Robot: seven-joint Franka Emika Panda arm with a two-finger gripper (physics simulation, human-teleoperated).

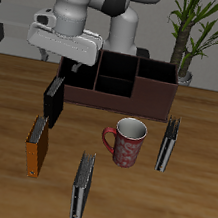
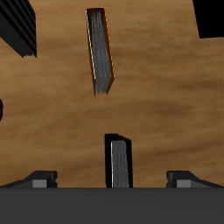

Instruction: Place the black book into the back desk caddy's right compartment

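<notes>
Gripper: two-finger, white-bodied, poised directly above the black book; the fingers are spread wide with the book's top edge between them, neither pad touching it in the wrist view.

Black book: slim, all black, standing upright on the table just outside one end of the back desk caddy, at the caddy's front corner. Not inside any compartment.

Back desk caddy: long maroon-brown box with dark dividers, set toward the table's rear, before the robot's base.

Orange-brown book: standing nearer the table's front edge than the black book, pale page edges showing; also seen past the black book in the wrist view.

Dark grey books, two: one near the front edge, one beside the mug on the side away from the black book.

Red mug: upright, patterned, in front of the caddy.

Table: warm brown wood grain.

Room: potted plant behind the caddy's far end; grey backdrop.
</notes>
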